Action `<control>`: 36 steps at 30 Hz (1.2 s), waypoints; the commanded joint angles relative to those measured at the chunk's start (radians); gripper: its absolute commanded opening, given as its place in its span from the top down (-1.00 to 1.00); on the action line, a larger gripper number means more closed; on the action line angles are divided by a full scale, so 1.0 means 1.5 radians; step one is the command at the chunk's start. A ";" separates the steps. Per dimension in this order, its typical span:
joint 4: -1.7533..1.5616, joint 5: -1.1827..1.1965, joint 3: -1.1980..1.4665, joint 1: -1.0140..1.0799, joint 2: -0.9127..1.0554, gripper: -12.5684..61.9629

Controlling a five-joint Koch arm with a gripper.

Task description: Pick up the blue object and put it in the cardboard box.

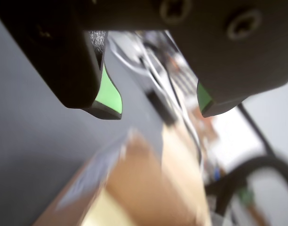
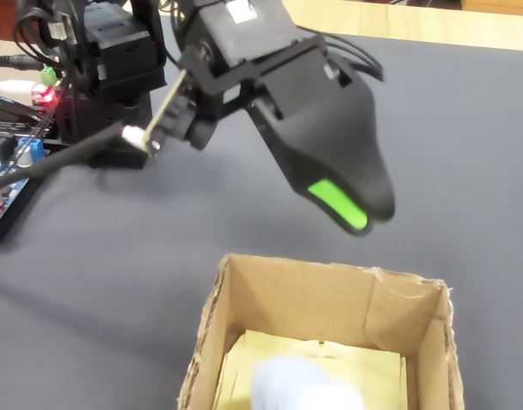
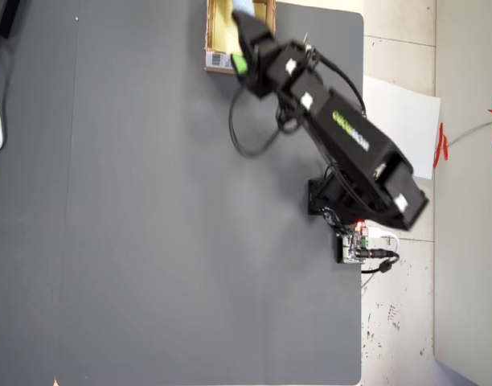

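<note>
The pale blue object [image 2: 302, 386] lies inside the cardboard box [image 2: 328, 290] on its yellowish floor, at the bottom of the fixed view. In the overhead view a sliver of the blue object [image 3: 244, 6] shows in the box [image 3: 217, 39] at the top edge. My gripper [image 1: 159, 110] is open, its green-padded jaws wide apart with nothing between them. It hangs just above and behind the box's far wall in the fixed view, gripper [image 2: 361, 219] clear of the rim. The wrist view shows the box [image 1: 148, 188] blurred below the jaws.
The dark grey mat [image 3: 149, 209] covers the table. The arm's base [image 2: 108, 68] with a controller board and cables [image 2: 14, 162] stands at the fixed view's upper left. A white paper sheet [image 3: 403, 121] lies beyond the mat's right edge in the overhead view.
</note>
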 commanded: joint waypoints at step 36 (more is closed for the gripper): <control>-0.137 0.258 0.522 -0.434 0.352 -0.24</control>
